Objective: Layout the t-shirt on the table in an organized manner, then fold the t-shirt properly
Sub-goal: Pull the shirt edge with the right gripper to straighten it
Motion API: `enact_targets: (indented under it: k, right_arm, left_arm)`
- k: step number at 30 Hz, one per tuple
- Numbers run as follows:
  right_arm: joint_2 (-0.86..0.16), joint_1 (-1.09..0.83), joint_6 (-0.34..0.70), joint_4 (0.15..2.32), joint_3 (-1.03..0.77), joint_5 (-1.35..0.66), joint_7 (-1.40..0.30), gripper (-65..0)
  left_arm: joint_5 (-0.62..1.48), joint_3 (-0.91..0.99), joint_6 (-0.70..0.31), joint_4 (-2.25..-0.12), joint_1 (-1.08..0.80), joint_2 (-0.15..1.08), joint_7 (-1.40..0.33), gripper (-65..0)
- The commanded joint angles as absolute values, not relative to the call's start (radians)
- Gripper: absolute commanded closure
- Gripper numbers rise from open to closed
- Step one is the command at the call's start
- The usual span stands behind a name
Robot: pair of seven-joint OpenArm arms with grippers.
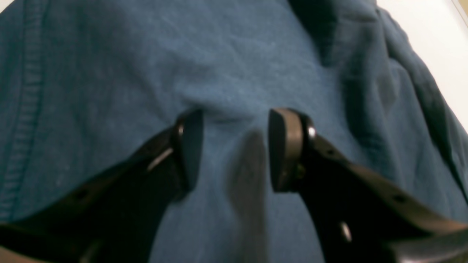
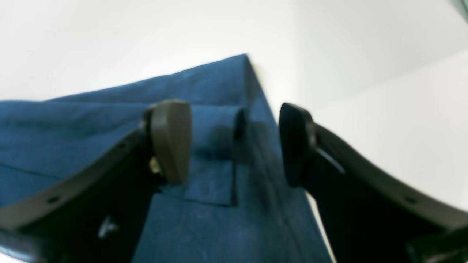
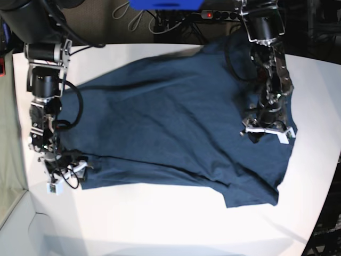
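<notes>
White table [image 3: 160, 224] bears the t-shirt [image 3: 170, 133]; both jaws gape, gripping nothing; no writing legible.

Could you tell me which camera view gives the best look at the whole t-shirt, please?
The base view: it shows the entire t-shirt spread across the table, with both arms at its edges. The left wrist view shows only wrinkled fabric between that gripper's fingers; the right wrist view shows just one corner against the white tabletop.

A dark blue t-shirt [image 3: 176, 128] lies spread across the white table [image 3: 160, 224] — one gripper [image 3: 65, 176] at its lower-left edge, another [image 3: 268, 130] right of centre.
</notes>
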State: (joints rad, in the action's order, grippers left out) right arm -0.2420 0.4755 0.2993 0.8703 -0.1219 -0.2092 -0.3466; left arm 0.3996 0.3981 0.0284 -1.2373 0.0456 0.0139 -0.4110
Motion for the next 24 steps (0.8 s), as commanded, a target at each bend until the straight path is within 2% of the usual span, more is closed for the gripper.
enact_targets:
  k: [1,17,20,24]
  right_arm:
    - [-0.248,0.504,0.3,0.886,-0.122,-0.216,-0.318,-38.6]
    - [-0.188,0.479,0.3,0.883,-0.114,-0.213,-0.318,-37.8]
    - [-0.185,0.479,0.3,0.883,-0.116,-0.213,-0.318,-31.4]
    - [-0.174,0.479,0.3,0.883,-0.117,-0.216,-0.272,-12.6]
  left_arm:
    - [0.389,0.4,0.053,-1.218,0.042,0.016,-0.475,-29.2]
    - [0.392,0.4,0.053,-1.211,0.039,0.038,-0.473,-29.2]
    - [0.389,0.401,0.053,-1.211,0.035,0.038,-0.473,-29.2]
    - [0.389,0.401,0.053,-1.211,0.033,0.038,-0.473,-29.2]
